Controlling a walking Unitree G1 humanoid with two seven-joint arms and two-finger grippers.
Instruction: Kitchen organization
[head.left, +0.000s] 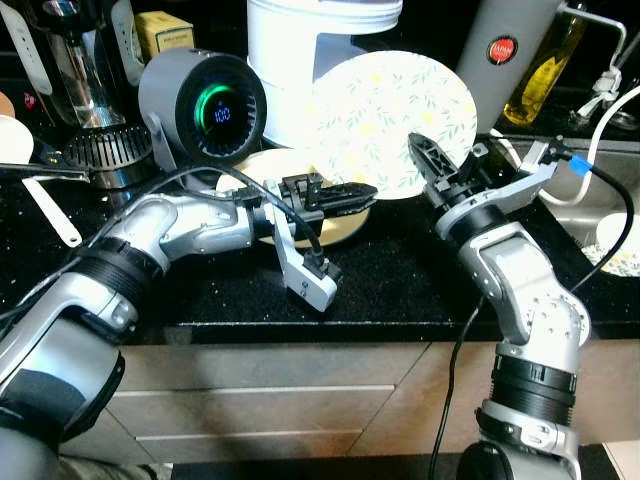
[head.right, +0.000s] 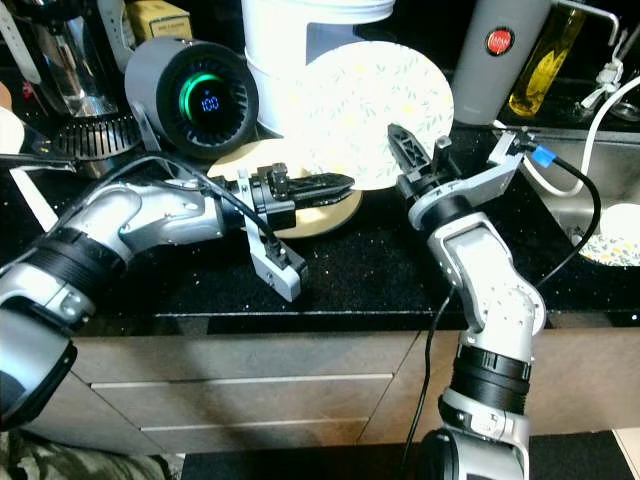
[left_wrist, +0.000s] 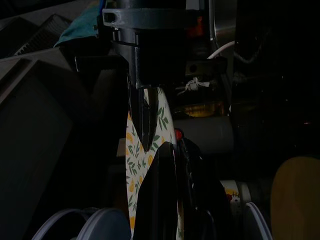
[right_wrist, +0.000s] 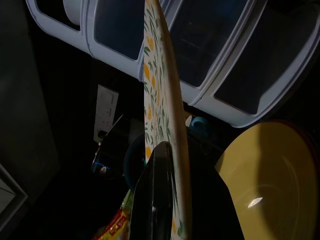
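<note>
One black counter (head.left: 400, 280), one white bin (head.left: 300, 40) at 12 o'clock, one floral plate (head.left: 395, 120) held upright at centre, one yellow dish (head.left: 335, 225) beneath it. Right gripper (head.left: 432, 160) pinches the plate's 4 o'clock rim; left gripper (head.left: 345, 195) pinches its 7 o'clock edge.

The plate (head.left: 385, 115) is white, sprinkled with green leaves and yellow fruits. Just beside it lies a plain pale-yellow dish (head.left: 262, 170). Behind the plate stand a white container (head.left: 300, 45), a grey flask (head.left: 510, 55) bearing a red badge, and a grey cylinder (head.left: 200, 108) ringed in glowing green. The desk (head.left: 400, 275) is black, speckled.
</note>
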